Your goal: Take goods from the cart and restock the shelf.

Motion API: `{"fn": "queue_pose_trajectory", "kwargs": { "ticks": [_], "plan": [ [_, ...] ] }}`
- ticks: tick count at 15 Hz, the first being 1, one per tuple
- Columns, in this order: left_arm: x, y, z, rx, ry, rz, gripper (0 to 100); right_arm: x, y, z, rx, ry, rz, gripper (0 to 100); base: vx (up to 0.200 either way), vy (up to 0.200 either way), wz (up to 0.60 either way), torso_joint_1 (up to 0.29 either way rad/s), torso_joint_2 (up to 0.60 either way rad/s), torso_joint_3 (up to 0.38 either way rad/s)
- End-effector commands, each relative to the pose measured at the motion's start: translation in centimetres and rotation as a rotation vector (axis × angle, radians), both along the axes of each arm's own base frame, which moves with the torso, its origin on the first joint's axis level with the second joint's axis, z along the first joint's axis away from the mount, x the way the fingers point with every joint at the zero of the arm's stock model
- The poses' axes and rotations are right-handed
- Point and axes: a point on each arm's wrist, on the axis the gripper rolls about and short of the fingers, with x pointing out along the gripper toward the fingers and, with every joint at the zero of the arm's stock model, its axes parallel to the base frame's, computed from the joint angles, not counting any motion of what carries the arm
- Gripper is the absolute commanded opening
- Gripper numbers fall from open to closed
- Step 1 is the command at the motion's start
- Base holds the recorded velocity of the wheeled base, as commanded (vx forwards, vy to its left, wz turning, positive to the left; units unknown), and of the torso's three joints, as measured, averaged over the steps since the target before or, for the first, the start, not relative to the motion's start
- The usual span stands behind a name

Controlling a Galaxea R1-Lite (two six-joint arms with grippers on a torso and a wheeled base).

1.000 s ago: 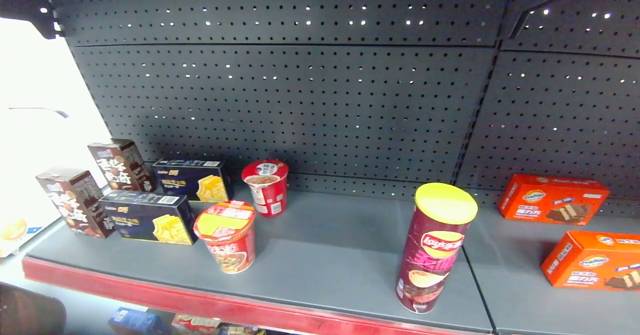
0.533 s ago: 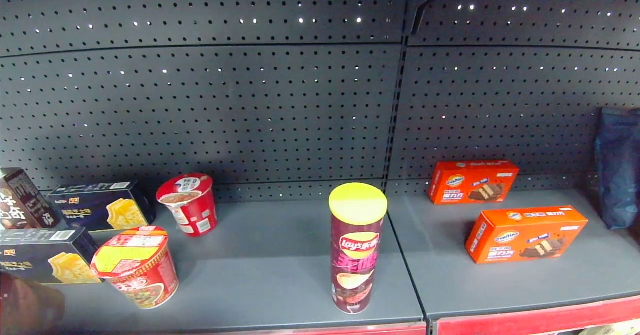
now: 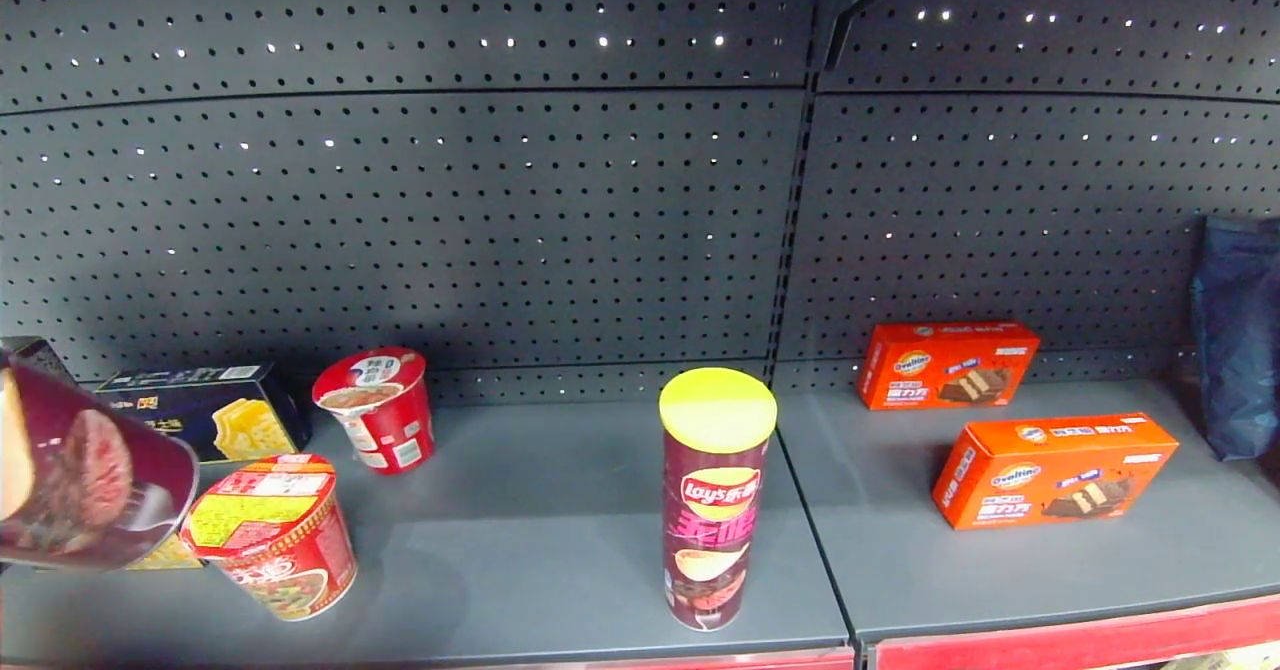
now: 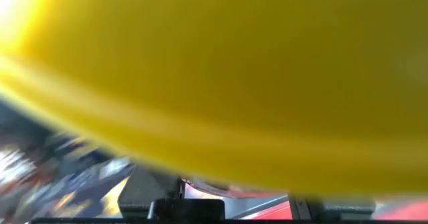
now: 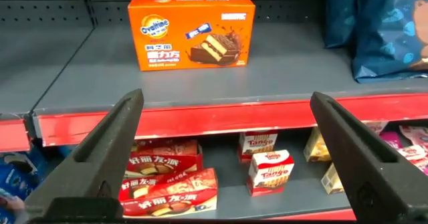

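We face a dark grey metal shelf (image 3: 560, 550) with a perforated back panel and a red front edge. At its right edge a crinkled dark blue bag (image 3: 1235, 340) stands against the back panel. Left of the bag lie two flat orange cardboard boxes, both closed: the front orange box (image 3: 1055, 470) nearer the red edge and the rear orange box (image 3: 945, 362) against the back. The held canister (image 3: 95, 475), a maroon cardboard crisp tube printed with a cut of meat and capped by a yellow plastic lid, hangs above the shelf's left front corner. Its long axis is tilted, lid end out past the left edge and base end aimed inward and down. The left gripper (image 4: 231, 204) grasps it, the lid close against the wrist camera. A matching standing canister (image 3: 715, 500) is upright near the front edge at mid-shelf, lid on. Behind the held canister sits a dark blue carton (image 3: 205, 415). Two sealed red noodle cups follow: the front cup (image 3: 275, 540) just beside the held canister, the rear cup (image 3: 378, 408) by the back panel. The right gripper (image 5: 227, 97) hangs released, fingers spread wide, before the red edge below the front orange box.
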Motion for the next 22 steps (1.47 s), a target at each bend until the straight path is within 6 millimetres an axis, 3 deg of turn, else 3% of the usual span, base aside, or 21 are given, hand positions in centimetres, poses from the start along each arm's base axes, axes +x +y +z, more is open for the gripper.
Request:
{"fn": "queue_pose_trajectory", "kwargs": {
  "ticks": [1, 2, 5, 9, 13, 18, 22],
  "plan": [
    [4.8, -1.8, -0.4, -0.014, 0.105, -0.146, 0, 0.0, 0.0, 0.0, -0.001, 0.002, 0.003, 100, 0.000, 0.000, 0.00, 0.000, 0.00, 0.000],
    [7.3, -3.0, -0.3, -0.094, 0.132, -0.246, 0, 0.0, 0.0, 0.0, -0.001, 0.004, 0.003, 100, 0.000, 0.000, 0.00, 0.000, 0.00, 0.000],
    [12.4, -4.4, -1.5, -0.170, 0.212, -0.362, 0, 0.0, 0.0, 0.0, -0.005, 0.003, 0.003, 100, 0.000, 0.000, 0.00, 0.000, 0.00, 0.000],
    [21.4, -5.0, -4.9, -0.191, 0.260, -0.495, 0, 0.0, 0.1, 0.0, -0.043, 0.007, 0.029, 100, 0.000, 0.000, 0.00, 0.000, 0.00, 0.000],
    [27.9, -6.4, -8.7, -0.106, 0.165, -0.611, 0, 0.0, 0.1, 0.0, -0.056, 0.008, 0.032, 100, 0.000, 0.000, 0.00, 0.000, 0.00, 0.000],
    [31.9, -9.3, -11.1, -0.080, 0.182, -0.686, 0, 0.0, 0.1, 0.0, -0.057, 0.008, 0.032, 100, 0.000, 0.000, 0.00, 0.000, 0.00, 0.000],
    [32.5, -10.6, -11.9, -0.060, 0.213, -0.734, 0, 0.0, 0.1, 0.0, -0.059, 0.008, 0.033, 100, 0.000, 0.000, 0.00, 0.000, 0.00, 0.000]
  ]
}}
